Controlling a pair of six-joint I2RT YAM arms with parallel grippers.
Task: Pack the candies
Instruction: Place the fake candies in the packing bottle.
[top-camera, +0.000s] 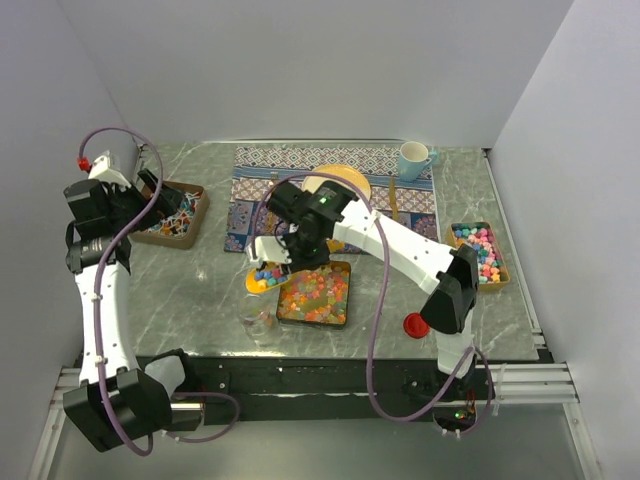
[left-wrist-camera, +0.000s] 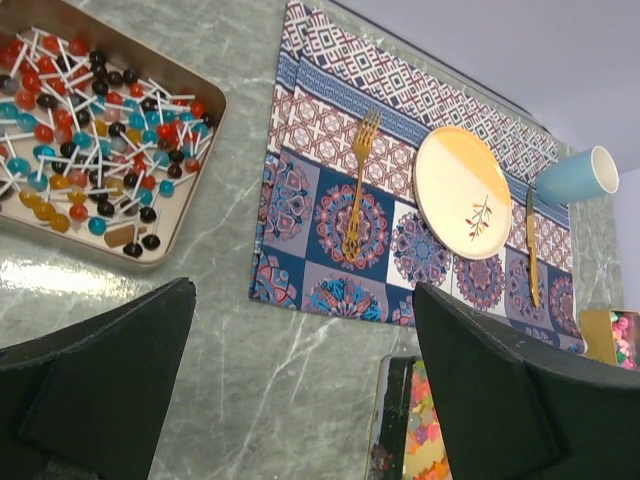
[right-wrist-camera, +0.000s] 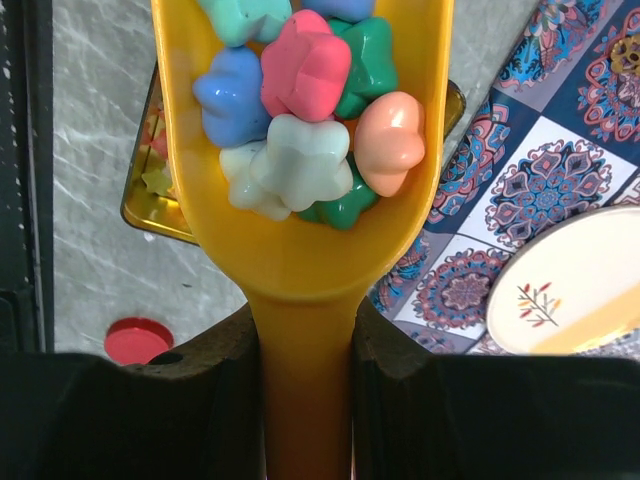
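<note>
– On the far left of the grey marbled table (top-camera: 200, 290), what fills that shallow brown tray (top-camera: 203, 207)?
– Round lollipops on white sticks (left-wrist-camera: 90, 120), red, blue, orange and black, heaped loosely. The left claw (left-wrist-camera: 303, 330) hangs above the table just beside it, its fingers spread wide with nothing between them.
– And the middle?
– A blue patterned placemat (left-wrist-camera: 320, 130) carries a gold fork (left-wrist-camera: 358, 180), a cream-and-orange plate (left-wrist-camera: 462, 192) and a gold knife (left-wrist-camera: 531, 250), with a light blue mug (top-camera: 413, 160) at its far right corner. Nearer, a small clear glass jar (top-camera: 260, 325) stands upright; what is in it I cannot tell. Beside it, a dark rectangular tin (top-camera: 343, 295) holds tiny orange, yellow and pink sweets (top-camera: 312, 290).
– Where are the candies?
– Chunky pastel candies (right-wrist-camera: 305, 75), pink, blue, green, white and peach, fill the bowl of a yellow plastic scoop (right-wrist-camera: 300, 250). The right claw (right-wrist-camera: 303, 340) is clamped on its handle and holds it roughly level, just left of the tin and beyond the jar, with the arm reaching leftward across the table.
– Further right?
– A round red lid (top-camera: 416, 325) lies flat, then a second brown tray (top-camera: 503, 270) holds more pastel pieces (top-camera: 480, 250).
</note>
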